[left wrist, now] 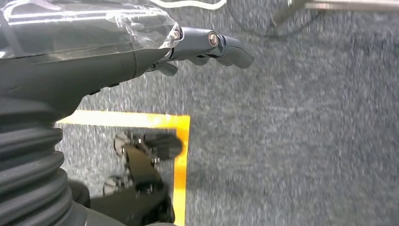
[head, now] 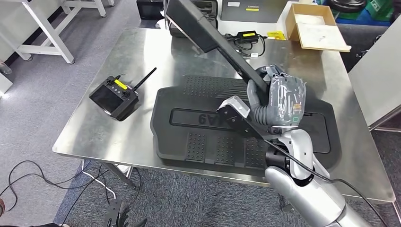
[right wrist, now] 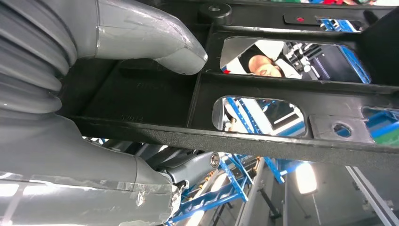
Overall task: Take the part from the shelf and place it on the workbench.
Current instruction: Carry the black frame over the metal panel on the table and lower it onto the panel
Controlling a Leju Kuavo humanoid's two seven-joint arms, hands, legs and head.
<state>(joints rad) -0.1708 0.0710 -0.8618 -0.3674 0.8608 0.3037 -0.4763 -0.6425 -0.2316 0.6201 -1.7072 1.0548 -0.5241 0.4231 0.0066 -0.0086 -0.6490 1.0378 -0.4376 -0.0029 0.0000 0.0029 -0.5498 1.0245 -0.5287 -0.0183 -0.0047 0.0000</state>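
A: Item one, the right hand (head: 279,101)?
B: Wrapped around a long black part (head: 227,47), held tilted above the steel workbench (head: 94,137); the thumb (right wrist: 164,47) presses its ribbed inner face.
A: What lies beneath?
B: A large black moulded panel (head: 198,132) flat on the workbench, and a black remote controller (head: 115,97) well to its left.
A: The left hand (left wrist: 141,52)?
B: Over grey carpet, fingers (left wrist: 221,44) extended and holding nothing; a yellow floor line (left wrist: 181,155) runs below.

Left hand (left wrist: 141,52): your wrist camera shows it holding nothing, dark fingers (left wrist: 221,44) extended over the floor.
Floor (left wrist: 301,127): grey carpet beneath you.
Tape (left wrist: 181,155): yellow corner marking on the carpet.
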